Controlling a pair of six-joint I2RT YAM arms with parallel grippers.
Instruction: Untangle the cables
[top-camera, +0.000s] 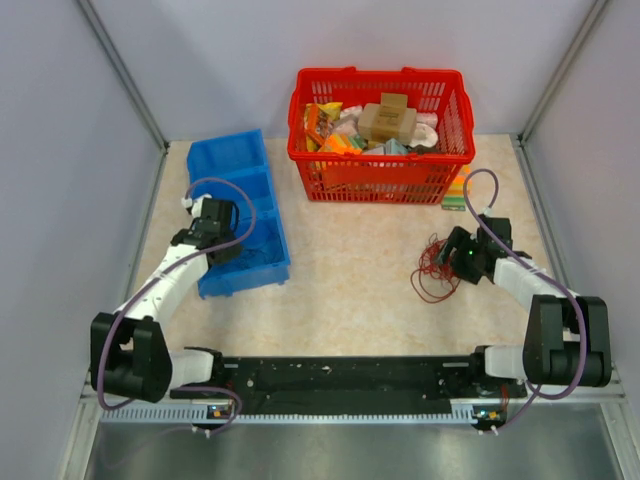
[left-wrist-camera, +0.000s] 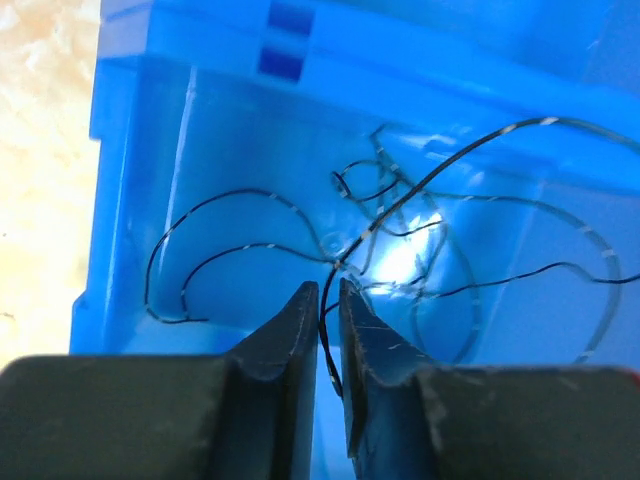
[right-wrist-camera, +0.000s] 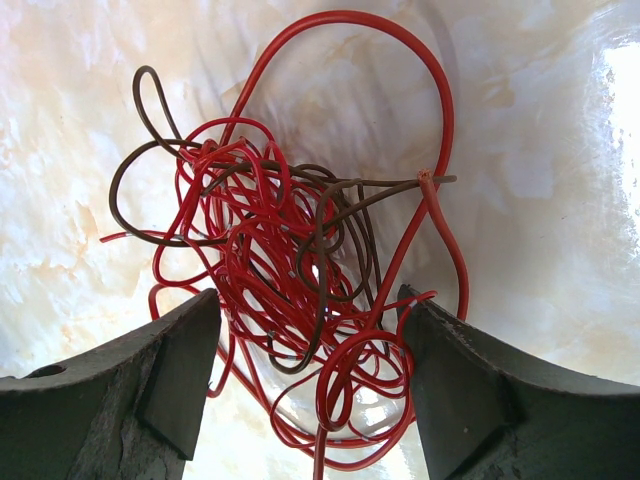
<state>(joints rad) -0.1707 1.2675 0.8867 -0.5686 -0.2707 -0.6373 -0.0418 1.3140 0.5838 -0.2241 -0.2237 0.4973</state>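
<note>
- Only the top view shows the whole layout: a blue bin (top-camera: 236, 166) at the left of the table (top-camera: 350, 300), a red basket (top-camera: 380, 172) full of packets at the back, and the cables (top-camera: 433, 270) lying on the bare tabletop at the right, in front of the basket and well apart from the bin.
- Only the right wrist view shows what the bundle is made of: many loops of thin red wire with a few brown strands threaded through them, and one big red loop arching away from the rest.
- Only the left wrist view shows the inside of the bin, where a thin dark wire (left-wrist-camera: 400, 207) sprawls in loose curves over the blue floor.
- The left gripper (left-wrist-camera: 322, 290) is all but closed. Just a narrow slit is left between its tips, and the thin dark wire runs down through that slit, pinched there.
- The right gripper (right-wrist-camera: 305, 300) is spread wide, one finger on each side of the bundle. The lower loops lie between the fingers, and some red strands touch their inner faces, but nothing is clamped.
- The left arm slants from its elbow near the front edge up to the bin, with the wrist over the nearest compartment.
- The right arm is folded at the right edge, its forearm angled inward and the gripper pointing at the cables.
</note>
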